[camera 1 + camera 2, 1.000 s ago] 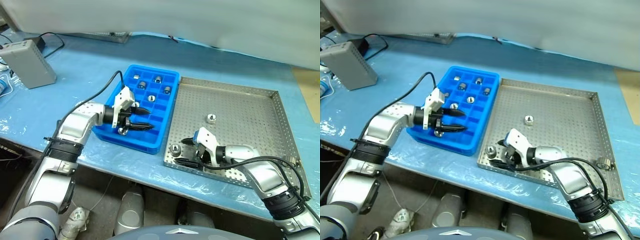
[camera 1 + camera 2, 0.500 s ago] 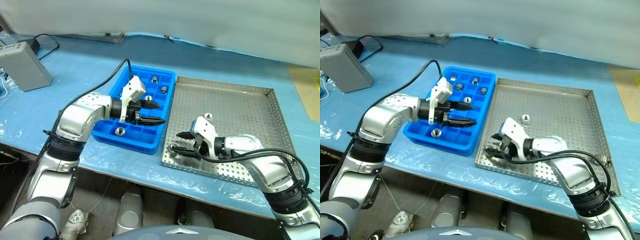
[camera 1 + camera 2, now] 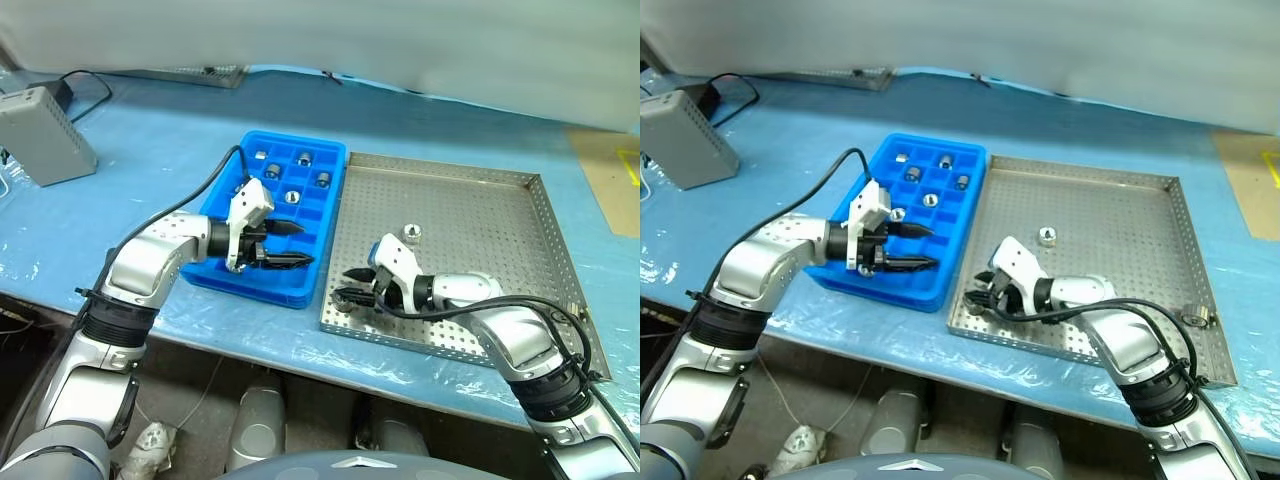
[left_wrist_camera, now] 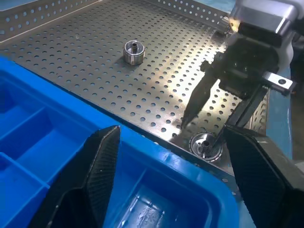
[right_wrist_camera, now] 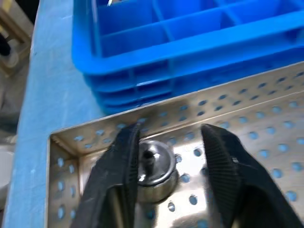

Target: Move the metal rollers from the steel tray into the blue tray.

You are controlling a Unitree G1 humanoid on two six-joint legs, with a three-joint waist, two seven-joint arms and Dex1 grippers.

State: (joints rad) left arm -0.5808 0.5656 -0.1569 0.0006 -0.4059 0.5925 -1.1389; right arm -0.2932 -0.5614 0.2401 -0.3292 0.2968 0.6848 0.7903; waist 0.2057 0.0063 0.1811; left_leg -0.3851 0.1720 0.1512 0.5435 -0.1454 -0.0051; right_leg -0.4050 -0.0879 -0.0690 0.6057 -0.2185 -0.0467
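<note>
Right gripper [image 5: 168,156]: fingers narrowed since a second ago, now bracketing corner roller [image 5: 153,168], lower centre; opening now.
Left gripper [image 3: 290,245]: fingers still spread, empty, over blue tray [image 3: 325,215].

Head pair overlooks both trays; wrist cameras sit close.

Nothing legible anywhere — no words, labels, brand marks, numbers or signs can be made out on the blue tray [image 3: 277,215], the steel tray [image 3: 480,230], or the grey box [image 3: 38,134].
</note>
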